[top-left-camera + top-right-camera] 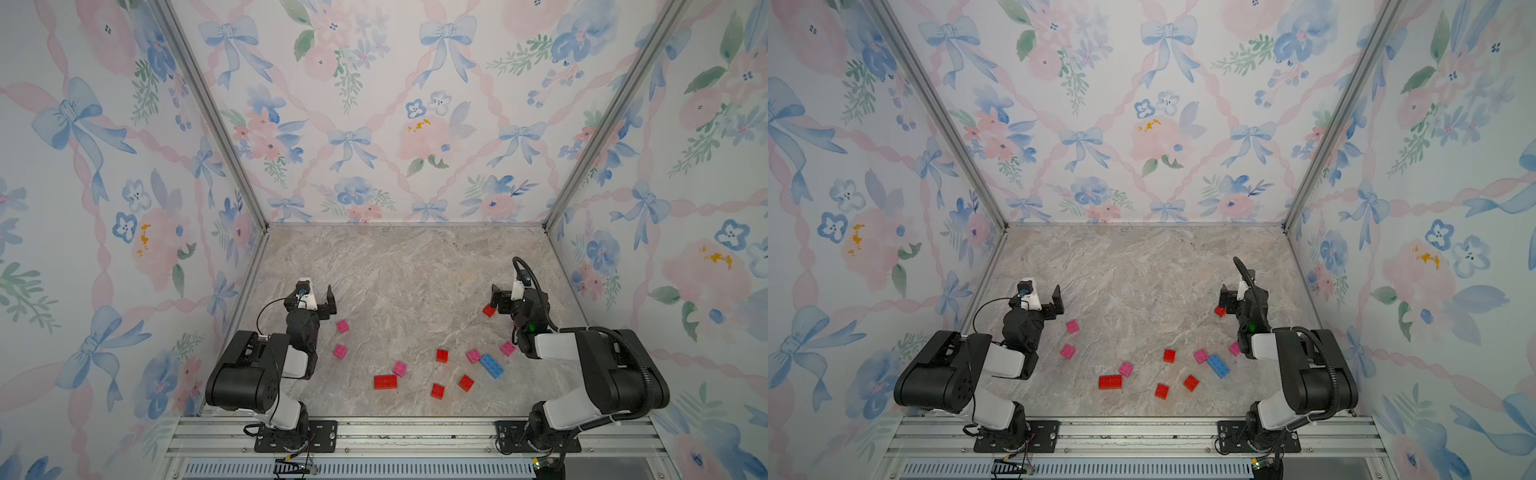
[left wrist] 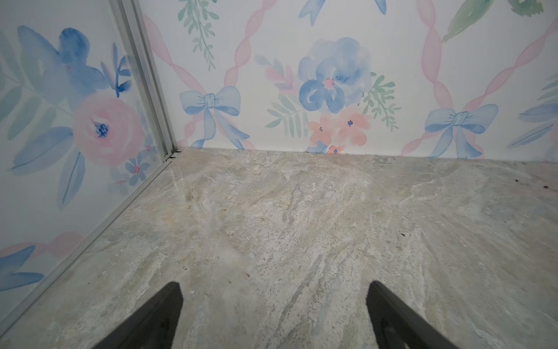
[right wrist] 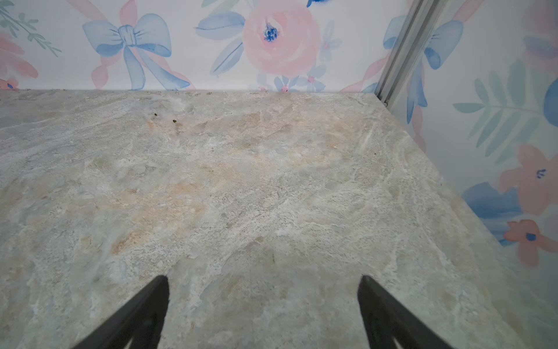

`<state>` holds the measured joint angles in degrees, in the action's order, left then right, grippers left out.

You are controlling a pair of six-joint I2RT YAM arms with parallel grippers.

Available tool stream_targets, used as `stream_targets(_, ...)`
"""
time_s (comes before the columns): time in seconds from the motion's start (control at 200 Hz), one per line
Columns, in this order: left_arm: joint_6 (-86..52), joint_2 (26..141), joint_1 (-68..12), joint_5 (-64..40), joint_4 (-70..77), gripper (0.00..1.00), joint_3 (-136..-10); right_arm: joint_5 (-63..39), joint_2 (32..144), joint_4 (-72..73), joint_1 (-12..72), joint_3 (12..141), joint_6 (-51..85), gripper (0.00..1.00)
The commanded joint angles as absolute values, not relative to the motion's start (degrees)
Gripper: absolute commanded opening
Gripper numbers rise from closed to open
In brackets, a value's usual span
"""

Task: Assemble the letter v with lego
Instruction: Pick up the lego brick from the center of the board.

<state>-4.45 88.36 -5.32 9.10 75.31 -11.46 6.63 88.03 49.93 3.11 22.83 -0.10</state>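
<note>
Loose lego (image 1: 491,365), red, pink and blue bricks, scattered flat, unjoined, on marble

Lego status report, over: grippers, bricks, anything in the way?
Left gripper and right gripper open, empty. Lego scattered loose on table, no V yet. Red brick beside right gripper, outside its jaws; nothing blocking.
</note>
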Motion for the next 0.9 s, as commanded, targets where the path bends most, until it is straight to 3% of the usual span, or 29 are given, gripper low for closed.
stream_targets(0.0, -3.4, 88.6, -5.3, 8.6, 76.4, 0.98, -11.1, 7.4, 88.4, 50.8, 3.3, 22.9, -0.1, 0.97)
stream_targets(0.36, -3.6, 88.8, -5.0, 8.2, 76.4, 0.98, -11.2, 2.7, 88.4, 50.3, 1.2, 23.1, 1.2, 0.97)
stream_targets(0.63, -4.0, 88.8, -4.7, 8.8, 76.4, 0.98, -11.2, 3.5, 88.4, 50.2, 1.4, 23.1, 1.1, 0.97)
stream_targets(0.68, -4.4, 88.3, -4.7, 10.1, 76.4, 0.96, -11.1, 8.1, 88.0, 49.7, 2.6, 23.4, 1.0, 0.97)
stream_targets(0.75, -5.9, 84.5, -5.2, 16.6, 68.4, 0.96, -13.6, 17.3, 84.1, 39.2, 6.2, 27.5, -0.3, 0.97)
stream_targets(0.895, -9.5, 74.9, -8.3, 29.7, 43.5, 0.96, -24.0, 29.2, 78.2, -8.5, 15.8, 47.3, 9.5, 0.97)
